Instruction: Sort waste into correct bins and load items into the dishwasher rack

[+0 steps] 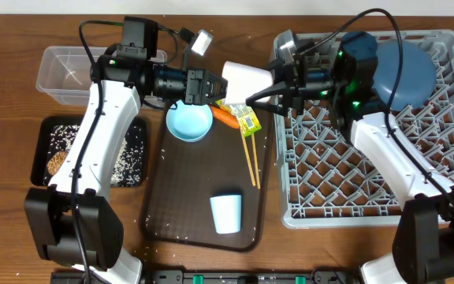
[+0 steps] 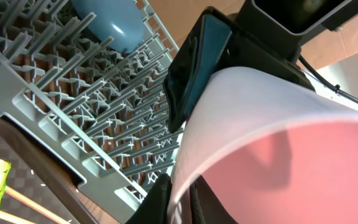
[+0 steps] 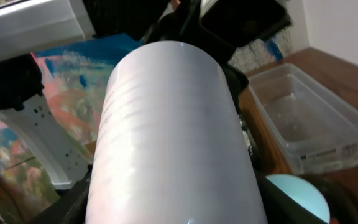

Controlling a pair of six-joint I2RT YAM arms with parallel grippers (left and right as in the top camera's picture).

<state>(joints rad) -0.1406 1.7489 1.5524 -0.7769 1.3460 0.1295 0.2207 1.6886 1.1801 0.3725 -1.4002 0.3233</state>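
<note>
The white cup hangs on its side in the air between both arms, above the gap between tray and rack. My left gripper pinches its rim: in the left wrist view the cup wall runs between the two black fingers. My right gripper is closed round the cup body, a finger on each side. The grey dishwasher rack holds the big blue plate-bowl. The carrot and the green-yellow wrapper lie beside the small light-blue bowl.
The dark brown serving tray carries the chopsticks and a light-blue cup lying on its side. The clear tub stands at the back left. The black tray in front of it holds rice and a brown lump.
</note>
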